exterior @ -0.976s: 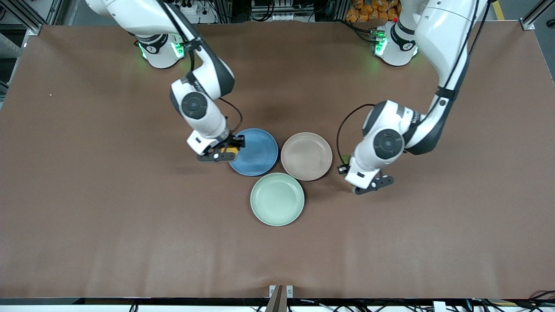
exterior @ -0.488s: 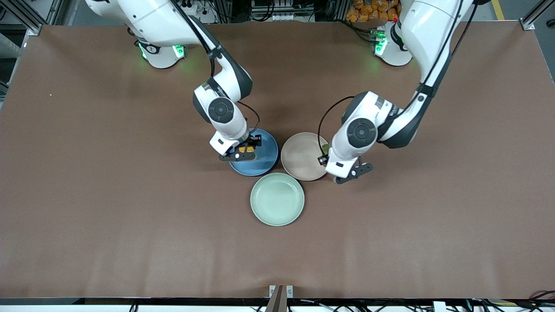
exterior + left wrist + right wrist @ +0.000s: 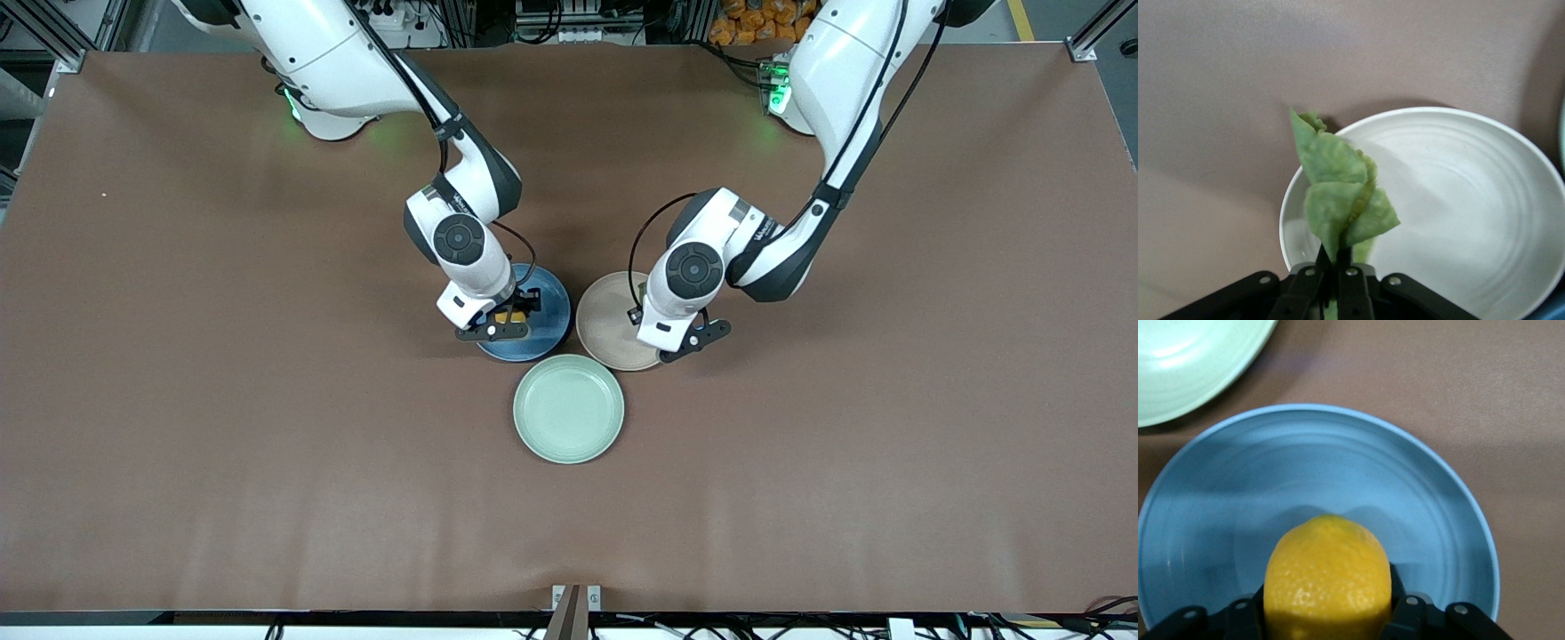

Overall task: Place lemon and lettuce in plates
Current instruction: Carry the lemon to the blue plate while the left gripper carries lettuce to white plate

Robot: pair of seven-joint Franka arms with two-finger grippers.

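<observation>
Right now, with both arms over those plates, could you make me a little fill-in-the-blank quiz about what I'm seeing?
1. The right gripper holds the lemon over the ____ plate.
2. The left gripper holds the ____ over the beige-pink plate.
3. The plate nearest the front camera, with nothing on it, is ____ in colour.

Missing words: blue; lettuce; mint green

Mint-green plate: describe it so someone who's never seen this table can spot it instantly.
Three round plates cluster mid-table between the two arms. The mint-green plate is the one nearest the front camera, just below the blue plate and the beige-pink plate. Unlike those two, it is pale green and has no gripper over it.
</observation>
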